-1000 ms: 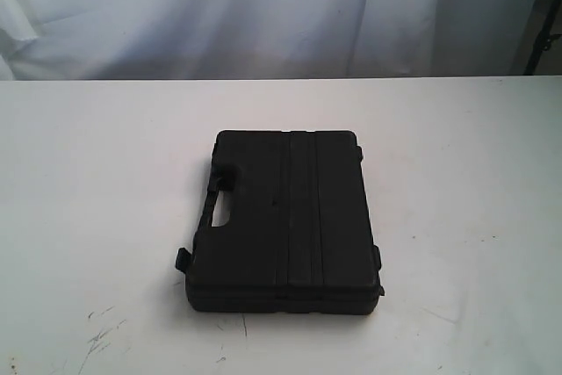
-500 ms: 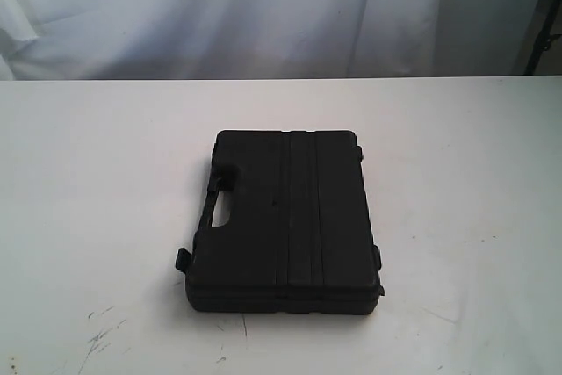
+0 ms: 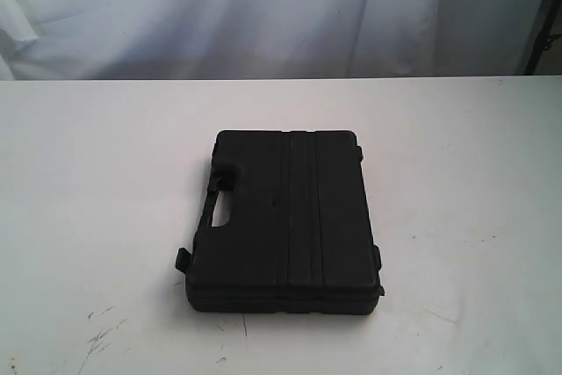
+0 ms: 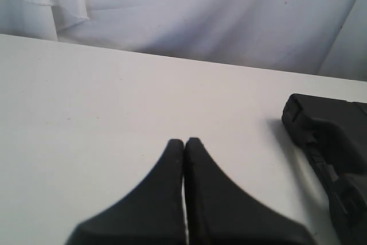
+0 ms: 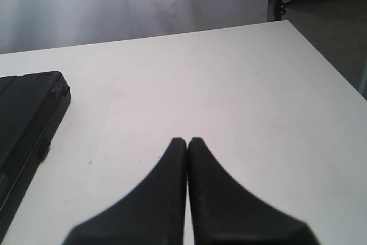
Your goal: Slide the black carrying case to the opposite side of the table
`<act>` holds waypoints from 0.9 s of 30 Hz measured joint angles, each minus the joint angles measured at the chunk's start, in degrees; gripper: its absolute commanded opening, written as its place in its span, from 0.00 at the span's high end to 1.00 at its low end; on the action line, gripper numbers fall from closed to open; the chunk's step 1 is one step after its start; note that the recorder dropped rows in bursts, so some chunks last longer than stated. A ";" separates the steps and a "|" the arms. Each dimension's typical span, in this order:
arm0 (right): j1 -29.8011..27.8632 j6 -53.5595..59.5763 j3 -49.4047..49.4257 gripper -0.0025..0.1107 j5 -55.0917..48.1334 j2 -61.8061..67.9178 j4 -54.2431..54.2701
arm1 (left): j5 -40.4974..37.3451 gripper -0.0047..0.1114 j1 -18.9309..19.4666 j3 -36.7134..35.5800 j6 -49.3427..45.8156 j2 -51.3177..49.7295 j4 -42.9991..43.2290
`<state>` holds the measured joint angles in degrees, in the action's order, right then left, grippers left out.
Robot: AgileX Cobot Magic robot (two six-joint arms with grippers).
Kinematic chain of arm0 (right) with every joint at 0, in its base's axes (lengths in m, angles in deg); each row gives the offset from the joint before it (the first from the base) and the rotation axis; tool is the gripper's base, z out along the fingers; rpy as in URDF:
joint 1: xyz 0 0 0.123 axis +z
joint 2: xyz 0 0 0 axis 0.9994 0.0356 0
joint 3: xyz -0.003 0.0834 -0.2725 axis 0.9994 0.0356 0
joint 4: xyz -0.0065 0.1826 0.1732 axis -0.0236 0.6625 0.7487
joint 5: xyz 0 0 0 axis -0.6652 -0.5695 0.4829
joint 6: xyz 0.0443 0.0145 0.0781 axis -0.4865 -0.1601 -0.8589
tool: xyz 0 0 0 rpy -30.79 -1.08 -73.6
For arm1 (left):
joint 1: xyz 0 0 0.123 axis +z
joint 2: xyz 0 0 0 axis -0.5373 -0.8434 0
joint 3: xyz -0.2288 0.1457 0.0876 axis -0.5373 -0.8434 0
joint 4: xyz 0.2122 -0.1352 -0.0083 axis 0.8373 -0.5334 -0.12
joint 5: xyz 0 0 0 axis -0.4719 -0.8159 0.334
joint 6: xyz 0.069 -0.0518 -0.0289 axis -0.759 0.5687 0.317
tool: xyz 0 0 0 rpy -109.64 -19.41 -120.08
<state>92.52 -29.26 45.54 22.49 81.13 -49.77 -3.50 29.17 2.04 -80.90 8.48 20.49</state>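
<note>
The black carrying case [image 3: 287, 221] lies flat near the middle of the white table [image 3: 105, 182], its handle cut-out facing left. Neither arm shows in the exterior view. In the left wrist view my left gripper [image 4: 184, 142] is shut and empty above bare tabletop, with the case [image 4: 332, 142] off to one side, apart from it. In the right wrist view my right gripper [image 5: 187, 140] is likewise shut on nothing, and the case [image 5: 26, 121] sits at the picture's edge, well clear of the fingertips.
A white cloth backdrop [image 3: 263, 10] hangs behind the table's far edge. Dark scuff marks [image 3: 101, 335] lie near the front left. The table's right edge and corner [image 5: 287, 22] show, with dark floor beyond.
</note>
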 measured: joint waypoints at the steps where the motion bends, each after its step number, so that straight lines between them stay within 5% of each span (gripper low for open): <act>1: 0.00 0.00 0.00 0.98 0.00 0.00 0.00 | 0.00 0.96 0.00 0.00 0.00 0.00 0.00; 12: 0.00 0.00 0.00 0.98 0.00 0.00 0.00 | 1.02 0.96 0.00 0.00 -0.10 0.00 2.53; 19: 0.00 0.00 0.00 0.98 0.00 0.00 0.00 | 20.75 0.96 0.00 0.00 -0.10 0.00 2.53; 27: 0.00 0.00 0.00 0.98 0.00 0.00 0.00 | 26.36 0.96 0.00 0.00 -0.10 0.00 2.53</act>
<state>92.52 -29.26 45.54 22.49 81.13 -49.77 22.87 29.17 2.04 -81.00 8.48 23.02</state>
